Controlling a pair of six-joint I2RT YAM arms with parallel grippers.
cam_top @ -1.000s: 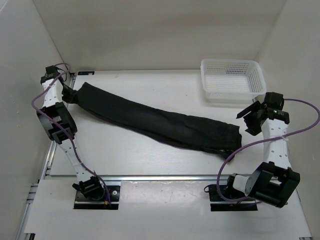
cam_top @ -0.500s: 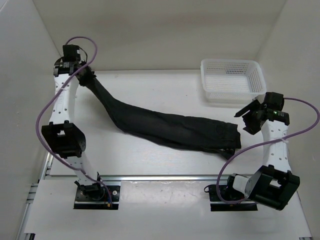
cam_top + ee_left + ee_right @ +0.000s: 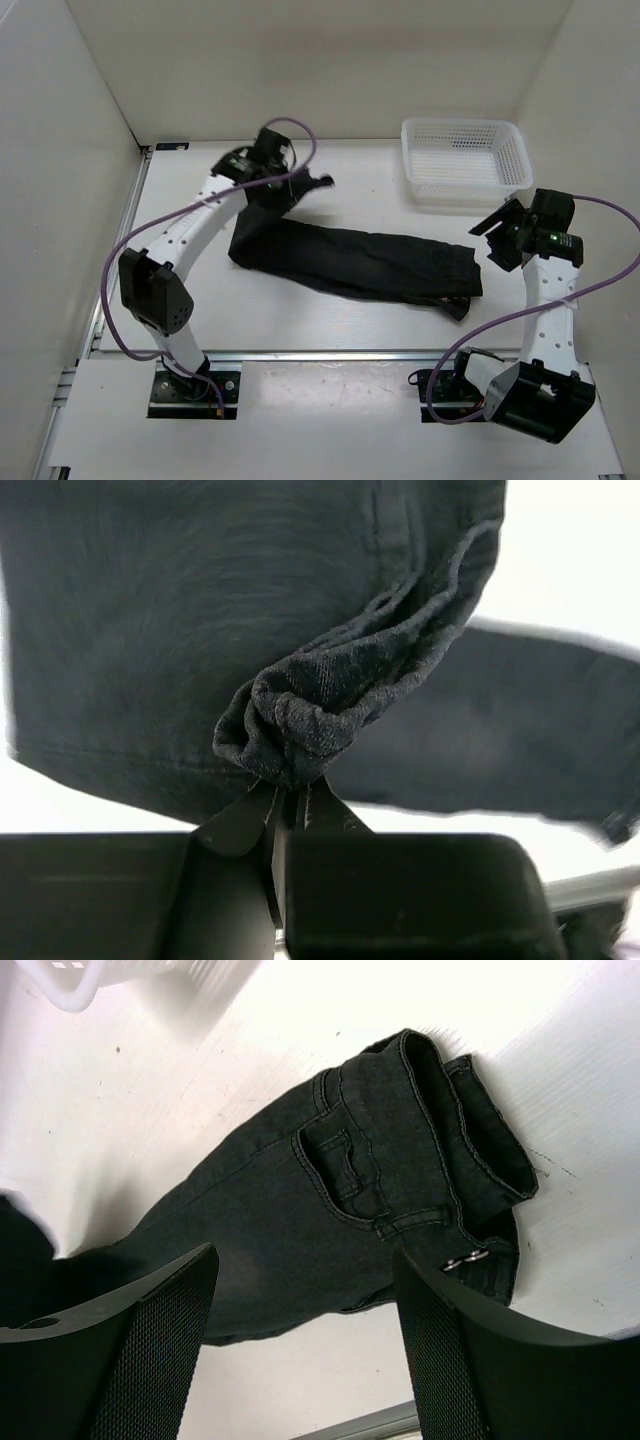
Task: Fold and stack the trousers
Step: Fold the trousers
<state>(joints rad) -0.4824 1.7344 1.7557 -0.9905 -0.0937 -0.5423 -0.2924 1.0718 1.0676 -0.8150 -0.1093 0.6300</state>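
The black trousers lie lengthwise across the table, with the waist end at the right. My left gripper is shut on the bunched leg hems and holds them lifted above the table's back middle, so the legs bend back up from a fold at the left. In the left wrist view the left gripper pinches that bunch tight. My right gripper hovers open just right of the waist. The right wrist view shows the right gripper with nothing between its fingers.
A white mesh basket stands at the back right, and its corner shows in the right wrist view. White walls close in the left, back and right sides. A metal rail runs along the table's near edge.
My left arm has swung from the far left corner toward the back middle, carrying the leg ends to the right so the legs double back. The right arm has hardly moved.
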